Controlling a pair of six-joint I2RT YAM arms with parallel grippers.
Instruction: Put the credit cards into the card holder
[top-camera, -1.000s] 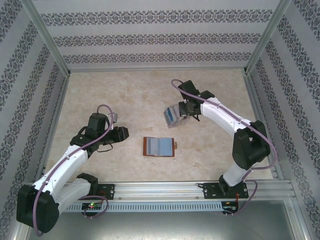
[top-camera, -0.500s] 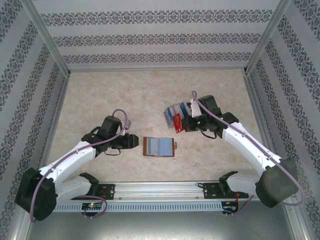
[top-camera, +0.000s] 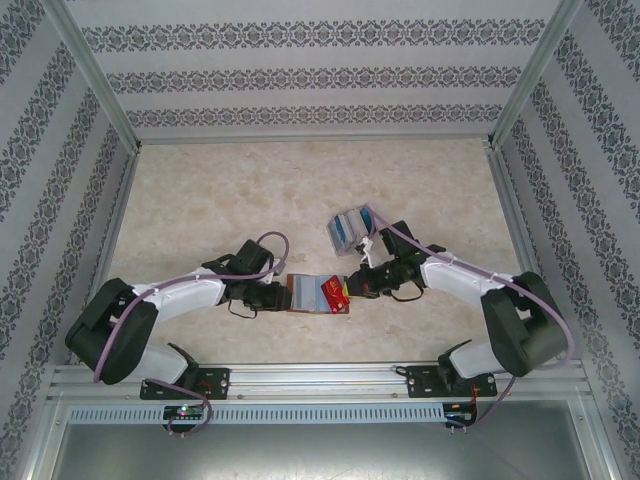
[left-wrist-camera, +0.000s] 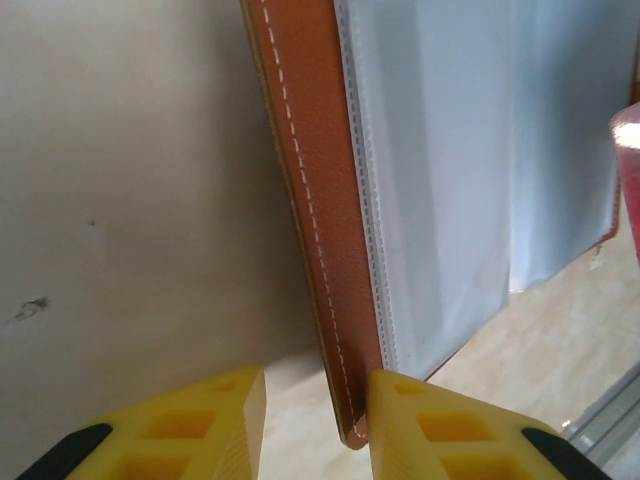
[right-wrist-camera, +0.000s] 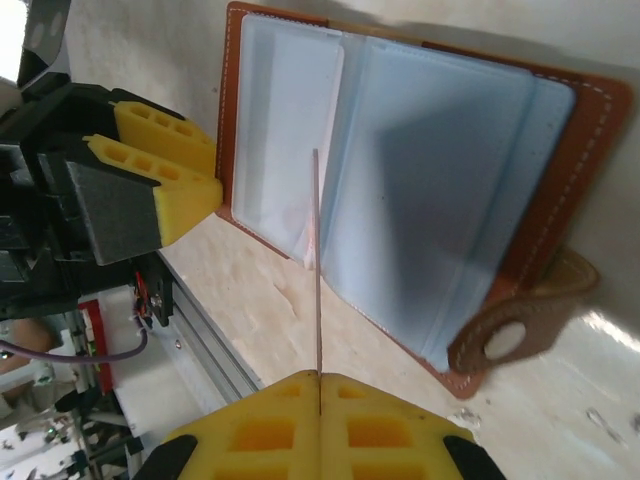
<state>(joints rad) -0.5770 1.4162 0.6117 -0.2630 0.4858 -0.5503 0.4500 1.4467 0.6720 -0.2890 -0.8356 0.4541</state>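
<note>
Within the last second both arms close in on the holder. Your right claw has left the cards stacked further back and now hangs over the holder, its jaws pinched tight on the red card. Your left claw has come across from well to the left and sits at the holder's left edge. Its jaws are partly apart and straddle the brown corner, one finger touching it and the other standing clear. So the pick is done, and you are bracing the holder for the first insertion. The holder lies open and flat on the tabletop between the two claws, pale pockets up. Its long axis runs left to right, with the tab at the end towards your right arm. The red card is held face up, its long axis running out from the claw and its free end aimed at the pockets near the fold. It may already touch a pocket mouth, but seen edge-on from your right wrist you cannot tell.
</note>
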